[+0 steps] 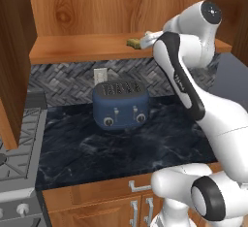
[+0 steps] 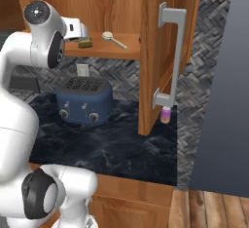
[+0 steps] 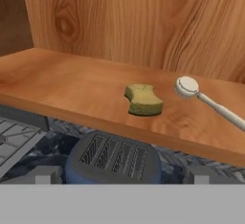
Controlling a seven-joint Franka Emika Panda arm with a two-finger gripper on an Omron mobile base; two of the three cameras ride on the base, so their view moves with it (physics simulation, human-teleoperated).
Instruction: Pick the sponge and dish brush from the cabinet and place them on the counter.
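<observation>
Cabinet point(image 2: 155, 51) shelf ahead: gripper point(image 2: 77, 31) spread wide, empty, near the sponge point(image 3: 143, 99).

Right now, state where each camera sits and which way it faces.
Left base view: behind the arm, left side, facing toaster, counter and cabinet; arm at right.
Right base view: behind-right, same scene plus dish brush; arm at left.
Hand view: on the hand, facing the shelf's sponge; open gripper.
All share the sponge.
</observation>
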